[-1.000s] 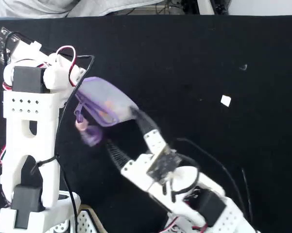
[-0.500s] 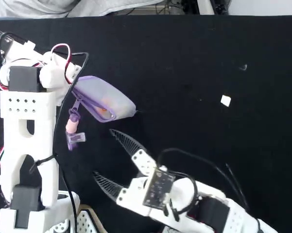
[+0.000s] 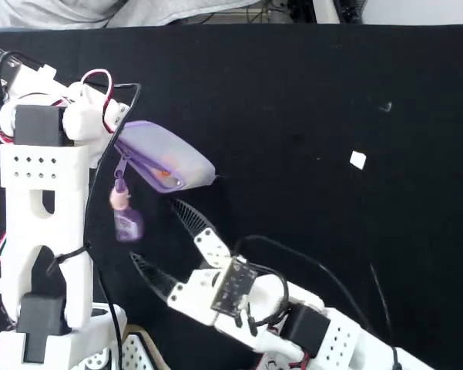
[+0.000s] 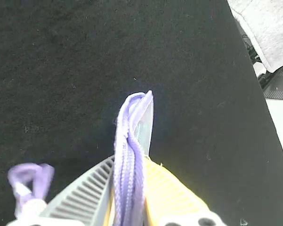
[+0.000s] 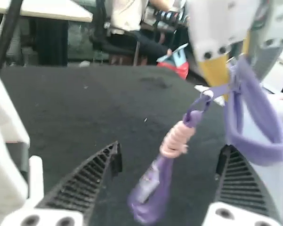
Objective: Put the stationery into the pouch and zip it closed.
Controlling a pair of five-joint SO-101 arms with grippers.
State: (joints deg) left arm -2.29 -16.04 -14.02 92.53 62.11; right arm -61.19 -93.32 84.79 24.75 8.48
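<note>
Purple pouch held by the left tool, right tool spread wide beside it.

The left tool [image 4: 132, 162] is clamped on one end of the pouch [image 3: 166, 158], which sticks out over the black counter [image 3: 308, 92]. Its zipper charm [image 3: 125, 220] dangles free near the right tool [image 3: 152, 229], whose fingers stand apart, gripping nothing. A small white piece [image 3: 357, 160] lies well apart.

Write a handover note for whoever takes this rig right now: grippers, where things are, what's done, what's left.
Left gripper: shut on the purple pouch at one end, holding it off the table.
Right gripper: open, close to the dangling zip charm, not gripping.
Done: something orange shows inside the pouch.
Left: a small white piece lies apart on the table; zip state unclear, check it and close.
</note>
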